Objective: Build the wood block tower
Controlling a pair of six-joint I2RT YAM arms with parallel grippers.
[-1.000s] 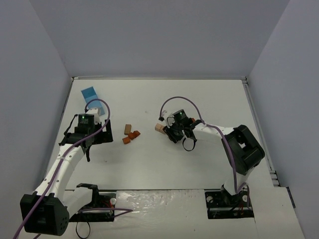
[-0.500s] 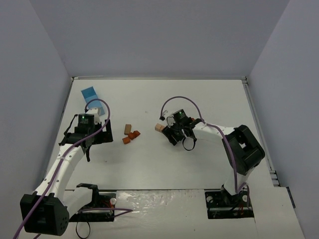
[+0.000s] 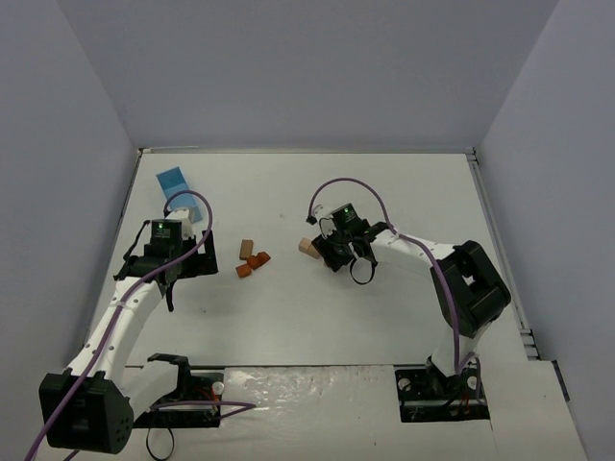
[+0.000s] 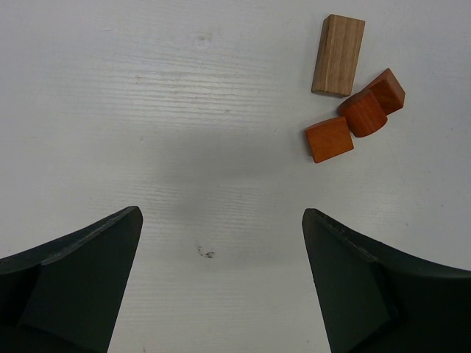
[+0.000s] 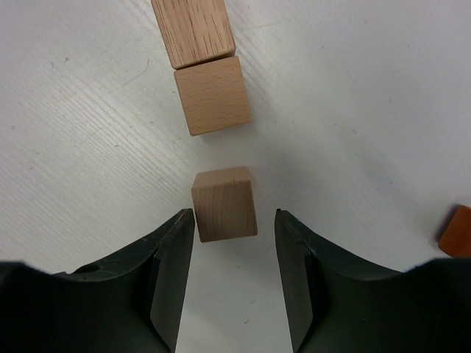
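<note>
Bracketing a tan cube low in the centre of its wrist view, the right gripper stood released rather than clenched. Its left finger met the cube's lower corner, while a strip of bare bench showed between the cube and the right finger. The cube sat flat on the bench, its faces turned slightly off square to the jaws. Just beyond it, apart by a narrow gap, lay a second tan cube. Touching that cube's far face was a longer tan block, cut off by the top edge. The three made a loose line running from the gripper toward the upper left of the frame, and the long block's axis followed that line. An orange-red block peeked in at the right edge. The left gripper hung wide open over bare bench, holding nothing. Well beyond it, in the upper right of its view, a tan oblong lay flat, its long axis nearly up-and-down the frame with the far end leaning right. Three reddish-brown blocks clustered against its near end. A light-blue box sat apart in the upper left of the overhead view. Every block appeared to lie on the bench, none on another, so by my judgement the tower was not begun and all the stacking remained.
</note>
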